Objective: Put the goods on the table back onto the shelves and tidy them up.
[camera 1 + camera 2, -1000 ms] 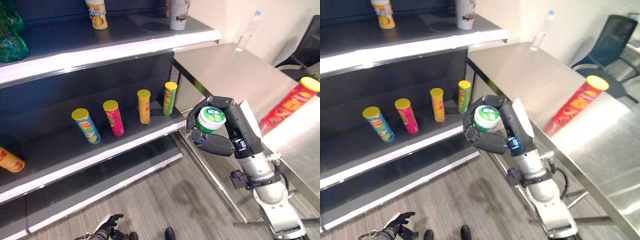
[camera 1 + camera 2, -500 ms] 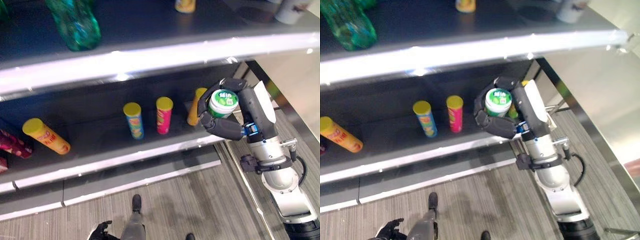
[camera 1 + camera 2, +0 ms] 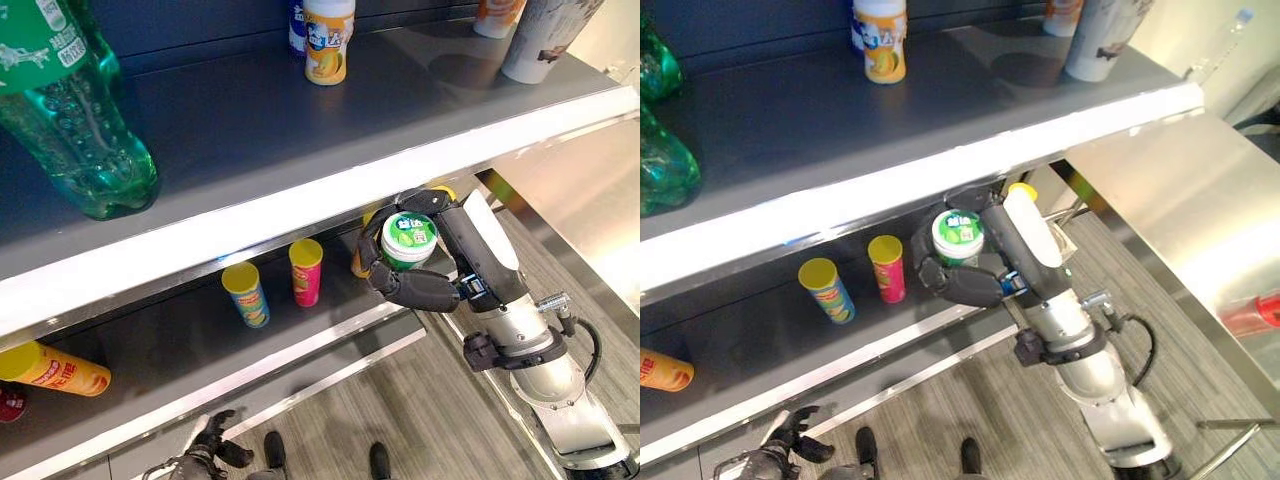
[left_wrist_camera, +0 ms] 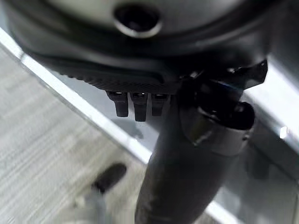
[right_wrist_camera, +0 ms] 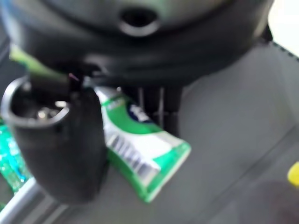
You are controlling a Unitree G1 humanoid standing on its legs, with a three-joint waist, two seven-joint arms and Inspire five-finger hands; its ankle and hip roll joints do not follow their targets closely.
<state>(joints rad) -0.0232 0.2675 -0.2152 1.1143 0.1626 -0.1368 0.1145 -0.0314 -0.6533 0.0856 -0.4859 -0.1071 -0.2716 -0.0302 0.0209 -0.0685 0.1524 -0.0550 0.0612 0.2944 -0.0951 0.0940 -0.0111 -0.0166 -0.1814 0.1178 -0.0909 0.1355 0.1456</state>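
Observation:
A small green-and-white can [image 3: 408, 238] stands upright in my right hand [image 3: 432, 285], which is shut round it. The hand holds it in front of the shelf unit, just below the upper shelf's [image 3: 300, 110] white front edge and above the lower shelf [image 3: 190, 345]. In the right wrist view the can [image 5: 140, 151] lies between the thumb [image 5: 60, 140] and the fingers. My left hand [image 3: 208, 447] hangs low near the floor with relaxed fingers [image 4: 135, 105] and holds nothing.
The upper shelf bears a green bottle [image 3: 75, 125], a yellow drink bottle [image 3: 328, 40] and a white cup [image 3: 545, 35]. On the lower shelf stand a blue tube [image 3: 245, 292] and a pink tube [image 3: 306, 270]; an orange one [image 3: 50, 368] stands too. The steel table [image 3: 1180, 220] at right carries a red tube [image 3: 1255, 315].
The whole view has swung from the table towards the shelves. My right hand still grips the can, by the upper shelf's front edge.

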